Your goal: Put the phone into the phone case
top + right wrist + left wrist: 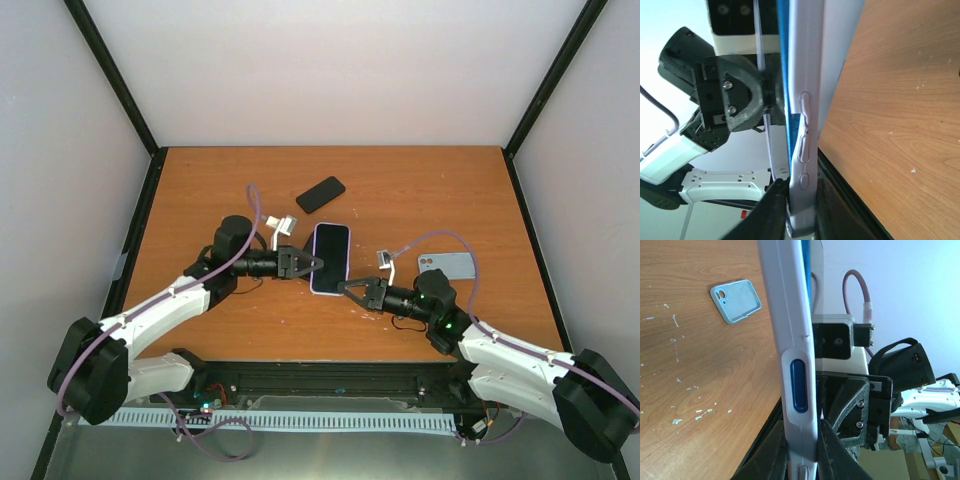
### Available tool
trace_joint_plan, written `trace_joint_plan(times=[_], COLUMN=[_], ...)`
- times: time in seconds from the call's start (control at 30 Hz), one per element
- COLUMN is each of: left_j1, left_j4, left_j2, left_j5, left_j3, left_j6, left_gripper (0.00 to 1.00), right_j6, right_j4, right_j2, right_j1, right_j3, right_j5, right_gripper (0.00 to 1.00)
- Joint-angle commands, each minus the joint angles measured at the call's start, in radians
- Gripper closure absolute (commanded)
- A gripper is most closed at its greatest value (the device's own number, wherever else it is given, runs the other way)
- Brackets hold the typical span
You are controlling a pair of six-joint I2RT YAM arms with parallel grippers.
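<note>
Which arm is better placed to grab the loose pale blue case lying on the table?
Right. The pale blue case lies on the right side, beside the right arm's wrist; the left arm would have to reach across the phone. Both the right gripper and left gripper grip it, so release first.

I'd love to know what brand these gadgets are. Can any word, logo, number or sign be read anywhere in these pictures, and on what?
None: no readable text in any of the three views.
Held phone: only plain side buttons, no wording or logo.
Light blue phone case: blank, just the camera cut-out.
Black phone: dark and too small to show any mark.
</note>
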Motion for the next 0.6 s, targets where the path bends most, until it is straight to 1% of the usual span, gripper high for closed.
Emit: trace_joint_plan(times=[0.0,0.07,0.17,0.23,0.3,0.33,0.4,0.57], left_j1=[0.017,0.017,0.017,0.017,0.017,0.017,0.017,0.017], left_j4=[-0.021,-0.007,-0.010,-0.015,-0.013,-0.011,-0.012,-0.013], left_j2=[-0.010,-0.012,-0.024,-0.035,-0.042,-0.043,-0.047,-0.062], left_j5=[-0.042,0.009,0.061,0.090,0.134,0.162,0.217,0.310], left_j3=[0.030,0.022,0.013,0.002,-0.009,-0.012,-0.019,-0.025], left_j6=[0.096,0.093,0.114,0.134,0.155,0.165,0.189,0.229], left_gripper=[0.93,0.93,0.93,0.93,0.93,0.93,0.93,0.93], right_j6=[-0.022,-0.043,-0.093,-0.127,-0.158,-0.172,-0.201,-0.261], right_j4=[0.003,0.005,-0.057,-0.133,-0.186,-0.207,-0.257,-0.353], right_j2=[-0.029,-0.041,-0.071,-0.100,-0.130,-0.144,-0.161,-0.164], right_j1=[0.009,0.009,0.009,0.009,0.009,0.009,0.009,0.009], right_j3=[0.032,0.034,0.053,0.072,0.085,0.090,0.113,0.187], right_j5=[0.006,0.015,0.029,0.056,0.088,0.102,0.126,0.153], right_gripper=[0.80,0.65,0.45,0.36,0.28,0.25,0.22,0.20])
